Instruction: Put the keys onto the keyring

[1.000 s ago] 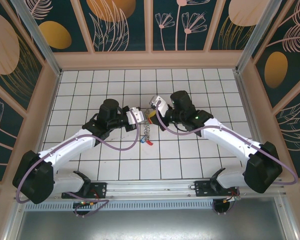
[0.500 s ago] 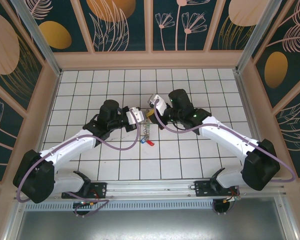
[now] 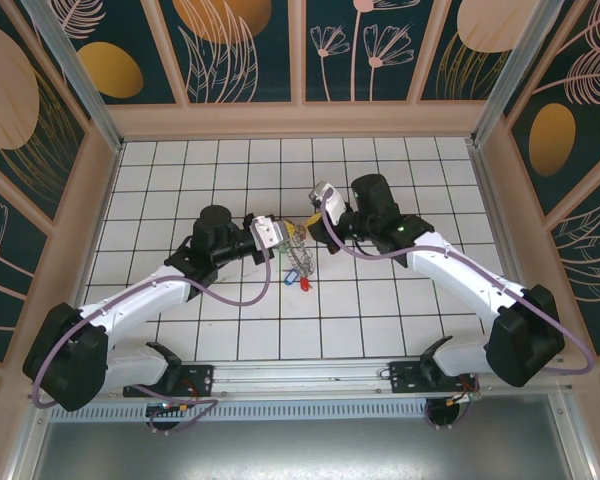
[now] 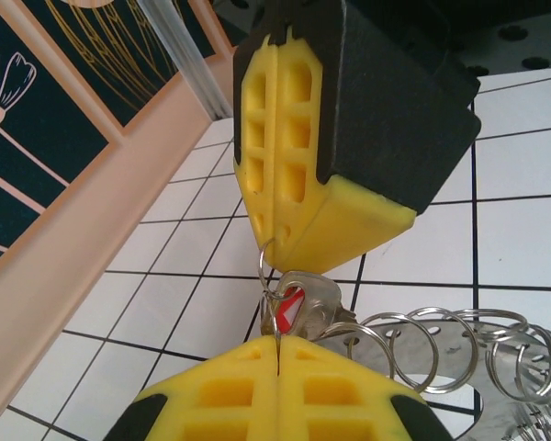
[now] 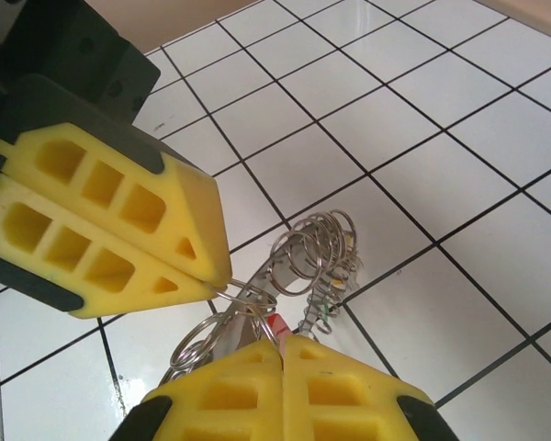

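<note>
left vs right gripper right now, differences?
Left gripper pinches a keyring loop; right gripper pinches a keyring loop too. In the top view the left sits nearer the bases, the right farther back. Both are shut, tips close together.

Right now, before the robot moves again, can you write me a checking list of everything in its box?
Surface: white tiled table, black grid lines.
Job's things: keyring between both claws; red-tagged key at the tips; blue tag dangling below.
Clutter: nothing seen.
Claws: left claw shut, right claw shut, tips almost touching, both seemingly pinching the keyring's wire loops.
Cables: purple cable looping along each arm.
Surroundings: walls with painted flowers, pale wooden frames.
</note>
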Robot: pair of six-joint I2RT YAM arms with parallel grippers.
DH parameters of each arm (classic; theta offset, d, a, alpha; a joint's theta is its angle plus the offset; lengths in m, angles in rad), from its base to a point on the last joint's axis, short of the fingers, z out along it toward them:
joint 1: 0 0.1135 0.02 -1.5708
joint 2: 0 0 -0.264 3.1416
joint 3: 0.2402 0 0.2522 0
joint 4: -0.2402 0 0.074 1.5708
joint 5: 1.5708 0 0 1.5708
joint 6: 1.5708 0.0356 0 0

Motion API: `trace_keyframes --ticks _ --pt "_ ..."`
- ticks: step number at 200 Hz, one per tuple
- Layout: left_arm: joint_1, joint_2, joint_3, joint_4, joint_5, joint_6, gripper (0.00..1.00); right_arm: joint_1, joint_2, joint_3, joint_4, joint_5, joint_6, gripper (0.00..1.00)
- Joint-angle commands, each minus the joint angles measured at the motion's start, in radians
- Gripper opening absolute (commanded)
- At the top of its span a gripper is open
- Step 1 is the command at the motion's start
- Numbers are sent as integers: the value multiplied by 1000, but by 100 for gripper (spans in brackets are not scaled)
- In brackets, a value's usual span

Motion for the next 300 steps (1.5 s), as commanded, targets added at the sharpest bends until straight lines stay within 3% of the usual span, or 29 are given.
trace_keyframes --ticks 1,73,183,212,239,300 --pt "-3 -22 -17 124 73 -56 0 -26 -23 -20 28 -14 40 0" --pt "-3 16 -36 243 108 -139 0 -74 -9 -50 69 -315 141 0" --pt "-2 47 -59 335 146 -189 0 -136 35 -34 38 -358 185 0" --pt "-2 45 -58 333 152 -188 0 -136 33 -32 45 -379 182 12" --pt "-3 42 -58 333 154 -189 0 -138 25 -29 41 -357 175 14" --pt "-1 44 -59 333 155 -187 0 -146 0 -25 21 -313 115 29"
